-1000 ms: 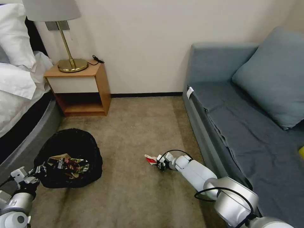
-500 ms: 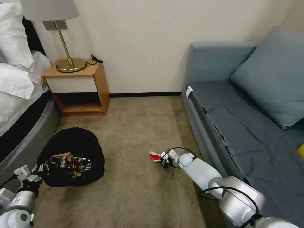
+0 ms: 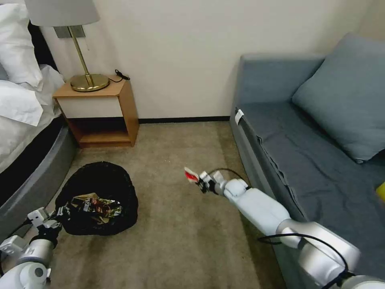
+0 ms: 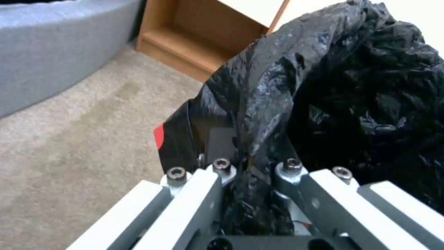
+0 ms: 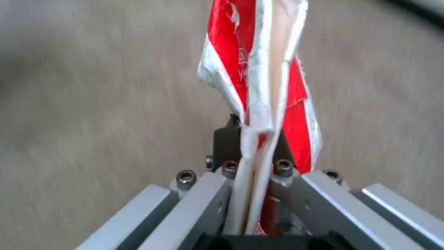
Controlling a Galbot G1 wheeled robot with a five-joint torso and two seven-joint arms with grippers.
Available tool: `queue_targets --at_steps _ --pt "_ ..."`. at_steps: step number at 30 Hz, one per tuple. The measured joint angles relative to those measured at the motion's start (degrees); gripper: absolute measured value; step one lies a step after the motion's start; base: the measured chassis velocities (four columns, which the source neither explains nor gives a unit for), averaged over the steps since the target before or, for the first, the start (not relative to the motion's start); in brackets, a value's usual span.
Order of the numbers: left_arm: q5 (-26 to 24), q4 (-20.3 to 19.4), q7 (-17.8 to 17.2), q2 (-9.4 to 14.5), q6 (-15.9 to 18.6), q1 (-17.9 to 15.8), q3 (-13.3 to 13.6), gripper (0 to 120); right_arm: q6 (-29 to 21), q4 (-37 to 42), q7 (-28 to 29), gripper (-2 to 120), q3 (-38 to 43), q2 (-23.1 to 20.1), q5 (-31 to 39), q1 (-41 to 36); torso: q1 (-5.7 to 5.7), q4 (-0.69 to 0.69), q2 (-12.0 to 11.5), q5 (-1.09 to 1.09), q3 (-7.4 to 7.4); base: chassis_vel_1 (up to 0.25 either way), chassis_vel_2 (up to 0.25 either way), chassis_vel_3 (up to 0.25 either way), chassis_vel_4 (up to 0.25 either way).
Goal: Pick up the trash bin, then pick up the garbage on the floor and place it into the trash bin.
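The trash bin (image 3: 100, 180), lined with a crinkled black bag, sits low at the left of the carpet with a dark snack wrapper (image 3: 94, 205) and brown paper inside. My left gripper (image 3: 58, 212) is shut on the bag's rim (image 4: 259, 114) at the bin's near-left edge. My right gripper (image 3: 202, 182) is shut on the garbage, a red-white folded carton (image 3: 191, 175) (image 5: 259, 80), held above the carpet to the right of the bin.
A wooden nightstand (image 3: 100, 110) with a brass lamp (image 3: 86, 78) stands at the back left beside the bed (image 3: 24, 132). A blue-grey sofa (image 3: 317, 148) runs along the right. Open carpet (image 3: 176, 237) lies between bin and sofa.
My right gripper has lifted the red-white carton off the carpet and raised it. The left gripper with the bin's rim has edged slightly right.
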Motion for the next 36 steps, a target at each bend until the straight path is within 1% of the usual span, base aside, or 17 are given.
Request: queue_targets --at_steps 3,4,7,8,10,12,13,14,16,18,19,20,22,23,26,29,36 --pt "0.0 -0.3 -0.4 -0.2 0.3 -0.3 1.0 4 -1.6 9.5 2.0 0 0.1 -3.3 3.2 1.9 0.0 0.01 0.0 0.0 0.0 0.0 0.0 0.0 0.0" --pt "0.0 -0.3 -0.4 -0.2 0.3 -0.3 1.0 4 -1.6 9.5 2.0 0 0.1 -3.3 3.2 1.9 0.0 0.01 0.0 0.0 0.0 0.0 0.0 0.0 0.0" --pt "0.0 -0.4 -0.7 -0.5 0.5 -0.5 1.9 4 -3.4 20.1 4.1 0 -0.9 -7.6 7.1 3.9 0.0 0.0 0.0 0.0 0.0 0.0 0.0 0.0 0.0" --pt "0.0 -0.4 -0.7 -0.5 0.5 -0.5 1.9 4 -3.4 20.1 4.1 0 -0.9 -7.6 7.1 3.9 0.0 0.0 0.0 0.0 0.0 0.0 0.0 0.0 0.0" --pt "0.1 -0.7 -0.8 -0.9 0.6 -0.6 2.5 4 -4.9 27.8 6.0 0 -2.3 -10.2 10.7 5.2 0.0 -0.01 0.0 -0.01 -0.01 0.0 0.0 0.0 0.0" --pt "0.1 -1.0 -0.9 -1.0 0.7 -0.6 2.8 4 -5.8 32.1 7.1 0 -3.4 -11.0 12.5 6.2 0.0 -0.02 0.0 0.0 0.0 0.0 0.0 0.0 0.0" --pt "0.1 -1.0 -0.9 -1.0 0.7 -0.6 2.8 4 -5.8 32.1 7.1 0 -3.4 -11.0 12.5 6.2 0.0 -0.02 0.0 0.0 0.0 0.0 0.0 0.0 0.0" --pt "0.1 -1.1 -1.0 -1.0 0.7 -0.6 2.9 4 -6.2 34.2 7.6 0 -4.0 -11.1 13.4 6.7 0.0 -0.02 0.0 0.0 -0.01 0.0 0.0 0.0 0.0" --pt "0.1 -1.4 -1.0 -1.1 0.8 -0.6 3.1 4 -7.4 39.3 9.4 0 -6.4 -9.8 15.5 8.0 0.0 -0.02 0.0 -0.01 -0.01 0.0 0.0 0.0 0.0" --pt "0.1 -1.5 -1.0 -1.1 0.8 -0.5 3.1 4 -7.7 40.3 9.9 0 -7.0 -9.0 15.9 8.2 0.0 -0.01 0.0 -0.01 -0.01 0.0 0.0 0.0 0.0" --pt "0.1 -1.6 -1.0 -1.1 0.8 -0.4 3.1 4 -8.3 42.2 11.2 0 -8.8 -6.4 16.5 8.5 0.0 0.0 0.0 -0.02 -0.01 0.0 0.0 0.0 0.0" --pt "0.1 -1.7 -1.0 -1.1 0.8 -0.3 3.1 4 -8.5 42.4 11.5 0 -9.4 -5.8 16.5 8.6 0.0 0.01 0.0 -0.02 -0.01 0.0 0.0 0.0 0.0" --pt "-0.2 -2.1 -1.0 -1.1 0.8 0.1 2.9 4 -8.8 43.0 12.3 0 -12.7 -2.3 16.6 8.9 0.0 0.03 0.0 -0.02 -0.01 0.0 0.0 0.0 0.0" --pt "-0.2 -2.1 -1.0 -1.1 0.8 0.1 2.9 4 -8.8 43.0 12.3 0 -12.7 -2.3 16.6 8.9 0.0 0.03 0.0 -0.02 -0.01 0.0 0.0 0.0 0.0" --pt "-0.9 -2.3 -0.9 -1.1 0.8 0.4 1.8 4 -8.9 41.7 12.7 0 -17.3 1.0 16.2 9.3 0.0 0.01 0.0 -0.02 -0.01 0.0 0.0 0.0 0.0" --pt "-1.4 -2.3 -0.7 -1.2 0.8 0.9 1.4 4 -8.9 40.1 12.8 0 -19.8 2.6 15.6 9.4 0.0 0.01 0.0 -0.02 -0.01 0.0 0.0 0.0 0.0" --pt "-2.0 -2.3 -0.3 -1.6 0.6 1.3 1.9 4 -8.4 34.0 13.3 0 -23.0 6.1 12.5 7.8 0.0 0.01 0.0 -0.02 -0.01 0.0 0.0 0.0 0.0"
